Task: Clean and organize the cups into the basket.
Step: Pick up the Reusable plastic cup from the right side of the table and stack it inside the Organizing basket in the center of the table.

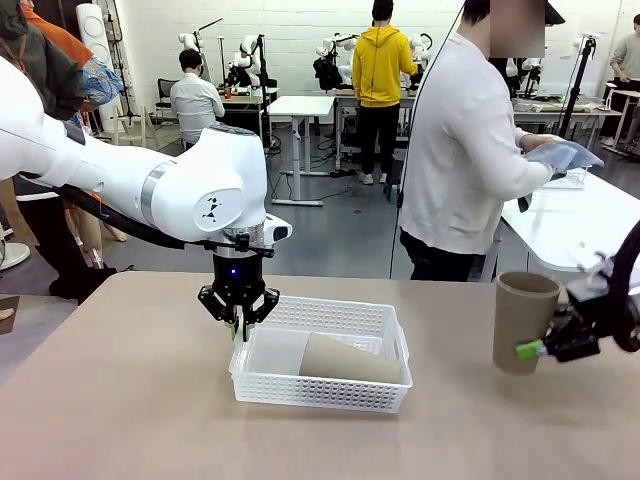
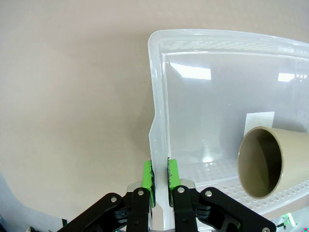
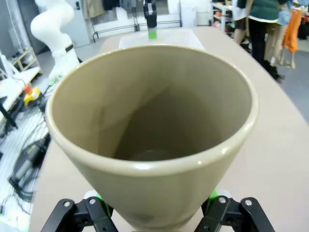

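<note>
Left gripper [image 1: 240, 328] pinched the white basket [image 1: 320, 386] by its nine o'clock wall; lying cup [image 1: 348, 358] rested inside. At three o'clock, right gripper [image 1: 535, 348] clasped upright cup [image 1: 520, 315].

The left gripper [image 2: 159, 176] pinches the left wall of the white basket [image 2: 157, 96], one green pad on each side of it. Inside, ahead and to the gripper's right, a brown paper cup [image 2: 270, 162] lies on its side, mouth toward the gripper. Beige bench [image 2: 72, 96] stretches to its left.
</note>
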`<state>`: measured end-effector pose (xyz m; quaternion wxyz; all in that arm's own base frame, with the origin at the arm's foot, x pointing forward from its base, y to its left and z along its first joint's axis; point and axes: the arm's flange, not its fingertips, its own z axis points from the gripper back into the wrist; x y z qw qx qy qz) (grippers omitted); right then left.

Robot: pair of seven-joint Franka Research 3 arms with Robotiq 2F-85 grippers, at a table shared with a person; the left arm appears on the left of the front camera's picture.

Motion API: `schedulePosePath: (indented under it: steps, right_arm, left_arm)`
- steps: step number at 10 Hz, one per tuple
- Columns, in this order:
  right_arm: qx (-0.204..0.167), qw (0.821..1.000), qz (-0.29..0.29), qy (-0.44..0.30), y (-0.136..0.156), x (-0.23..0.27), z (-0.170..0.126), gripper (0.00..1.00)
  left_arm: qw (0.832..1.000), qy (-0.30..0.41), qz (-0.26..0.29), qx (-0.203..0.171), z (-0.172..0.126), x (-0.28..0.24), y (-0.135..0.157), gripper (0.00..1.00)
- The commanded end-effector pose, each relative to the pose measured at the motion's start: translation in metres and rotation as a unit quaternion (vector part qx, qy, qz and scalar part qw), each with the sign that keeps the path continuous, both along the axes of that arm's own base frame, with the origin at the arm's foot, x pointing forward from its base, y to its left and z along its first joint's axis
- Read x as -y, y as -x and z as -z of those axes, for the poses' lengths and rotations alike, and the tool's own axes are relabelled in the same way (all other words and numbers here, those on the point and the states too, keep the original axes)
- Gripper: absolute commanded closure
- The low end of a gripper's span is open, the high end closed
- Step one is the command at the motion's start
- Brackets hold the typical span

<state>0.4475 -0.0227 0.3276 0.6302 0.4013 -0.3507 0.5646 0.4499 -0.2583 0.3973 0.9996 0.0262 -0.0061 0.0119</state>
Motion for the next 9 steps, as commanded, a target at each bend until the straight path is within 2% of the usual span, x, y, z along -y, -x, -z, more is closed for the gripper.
schedulePosePath:
  steps: [1,2,4,5,6,9]
  right_arm:
    - [-0.029,0.999,0.033,0.015,0.029,0.002,-0.087,1.00]
    - [-0.031,0.999,0.039,0.017,0.033,0.008,-0.122,1.00]
    - [-0.003,0.999,0.037,0.018,0.048,0.010,-0.166,1.00]
    - [0.012,0.999,0.037,0.025,0.054,0.008,-0.178,1.00]
    - [0.019,0.999,0.035,0.034,0.059,0.011,-0.177,1.00]
    - [0.010,0.999,0.043,0.020,0.054,0.010,-0.183,1.00]
  left_arm:
    - [1.000,0.000,-0.006,0.003,0.000,0.002,0.001,1.00]
    - [1.000,0.000,-0.006,0.003,0.000,0.002,0.001,1.00]
    - [1.000,0.000,-0.006,0.003,0.000,0.002,0.001,1.00]
    - [1.000,0.000,-0.006,0.003,0.000,0.002,0.001,1.00]
    - [1.000,0.000,-0.006,0.003,0.000,0.002,0.001,1.00]
    - [1.000,0.000,-0.006,0.003,0.000,0.002,0.001,1.00]
